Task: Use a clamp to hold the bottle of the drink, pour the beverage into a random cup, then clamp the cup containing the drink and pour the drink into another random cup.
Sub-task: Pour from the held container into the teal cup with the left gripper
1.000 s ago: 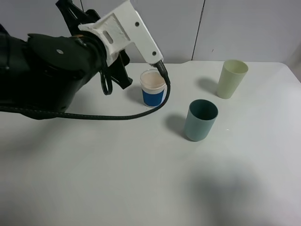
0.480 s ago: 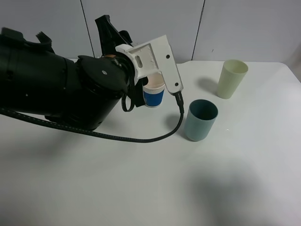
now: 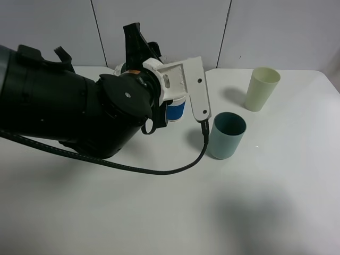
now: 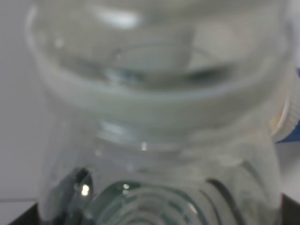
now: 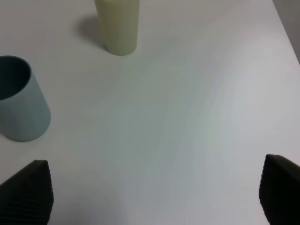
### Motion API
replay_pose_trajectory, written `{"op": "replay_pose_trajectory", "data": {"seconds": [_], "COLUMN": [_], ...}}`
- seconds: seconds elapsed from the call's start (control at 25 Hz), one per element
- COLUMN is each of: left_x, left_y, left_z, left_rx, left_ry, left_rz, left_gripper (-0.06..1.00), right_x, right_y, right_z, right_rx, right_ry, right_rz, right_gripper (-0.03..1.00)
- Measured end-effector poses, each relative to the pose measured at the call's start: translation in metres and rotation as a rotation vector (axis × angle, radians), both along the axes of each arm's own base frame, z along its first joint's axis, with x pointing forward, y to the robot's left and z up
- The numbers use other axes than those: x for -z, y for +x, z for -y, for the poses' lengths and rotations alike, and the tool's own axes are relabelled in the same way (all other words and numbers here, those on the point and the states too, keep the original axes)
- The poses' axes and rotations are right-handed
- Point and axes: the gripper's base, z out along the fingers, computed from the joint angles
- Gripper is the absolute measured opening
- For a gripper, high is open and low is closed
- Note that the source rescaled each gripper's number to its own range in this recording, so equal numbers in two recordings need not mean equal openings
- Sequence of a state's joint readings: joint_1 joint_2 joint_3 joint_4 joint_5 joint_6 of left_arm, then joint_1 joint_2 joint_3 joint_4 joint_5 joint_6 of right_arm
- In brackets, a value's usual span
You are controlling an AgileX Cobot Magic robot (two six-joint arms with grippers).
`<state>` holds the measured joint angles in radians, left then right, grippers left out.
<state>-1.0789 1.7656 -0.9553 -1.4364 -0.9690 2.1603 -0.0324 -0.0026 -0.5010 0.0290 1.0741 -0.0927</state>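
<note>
left clamp [image 3: 139, 47]: we read its jaws as closed on the bottle [image 4: 154, 117]; the bottle sits between them, held ready for tipping
white cup [image 3: 175, 109]: just beside those jaws
teal cup [image 3: 228, 135]: near them; either cup could receive the pour
right gripper [image 5: 154, 192]: jaws apart, empty; we judge it is parked clear of the pour

Overhead view as I see it: white table [image 3: 159, 212] bearing three upright cups, well apart. I note a teal cup [image 3: 227, 135] mid-table, a pale yellow-green cup [image 3: 261, 88] far right, and a blue-banded white cup [image 3: 175, 109] partly hidden.
</note>
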Motion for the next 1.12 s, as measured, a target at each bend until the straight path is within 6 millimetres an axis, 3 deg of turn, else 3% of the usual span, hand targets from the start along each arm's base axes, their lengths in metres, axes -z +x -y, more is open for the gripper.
{"op": "replay_pose_trajectory", "data": {"seconds": [0.68, 1.12], "left_x": [0.007, 0.01], "left_y": [0.016, 0.019], "left_z": [0.046, 0.052], "left_rx": [0.043, 0.043], "left_ry": [0.139, 0.147], "left_rz": [0.005, 0.003], "left_gripper": [0.02, 0.02], "right_x": [0.0, 0.0], "right_y": [0.0, 0.0], "right_z": [0.0, 0.0], "right_rx": [0.0, 0.0], "right_ry": [0.0, 0.0], "right_rz": [0.0, 0.0], "right_gripper": [0.6, 0.6]}}
